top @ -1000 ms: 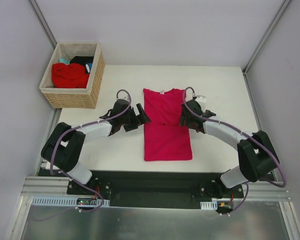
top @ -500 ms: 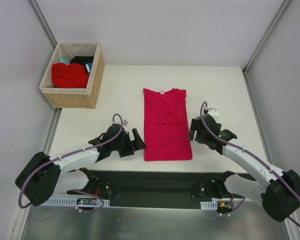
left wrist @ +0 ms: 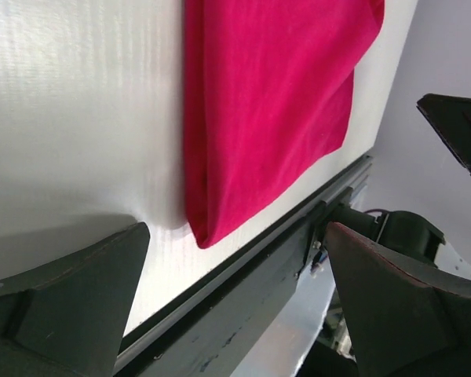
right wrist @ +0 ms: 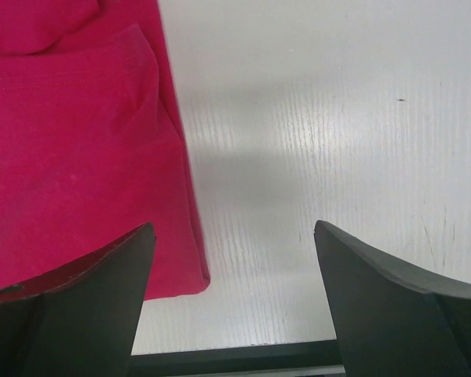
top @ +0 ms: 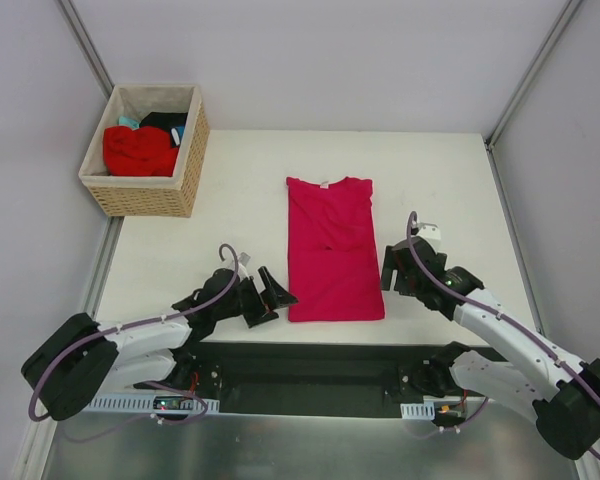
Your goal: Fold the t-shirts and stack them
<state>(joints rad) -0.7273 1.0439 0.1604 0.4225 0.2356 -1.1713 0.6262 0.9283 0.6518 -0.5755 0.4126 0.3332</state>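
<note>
A crimson-pink t-shirt (top: 330,250) lies flat mid-table, folded into a narrow upright strip with its neck label at the far end. My left gripper (top: 275,302) hovers low by the strip's near-left corner, open and empty; in the left wrist view the shirt (left wrist: 267,102) ends just ahead of the left gripper (left wrist: 235,236). My right gripper (top: 388,272) stands open beside the strip's right edge. The right wrist view has the shirt's near corner (right wrist: 71,141) next to the left finger of the right gripper (right wrist: 234,228). Red (top: 138,150), black (top: 165,120) and teal (top: 128,122) t-shirts sit in the basket.
A woven wicker basket (top: 145,195) stands at the table's far-left corner. The table's near edge meets a black rail (top: 330,355) just below the folded shirt. White walls close in the back and both sides.
Both arms have drawn back from the shirt's middle sides toward the near edge, grippers still open. The shirt has stayed in place.
</note>
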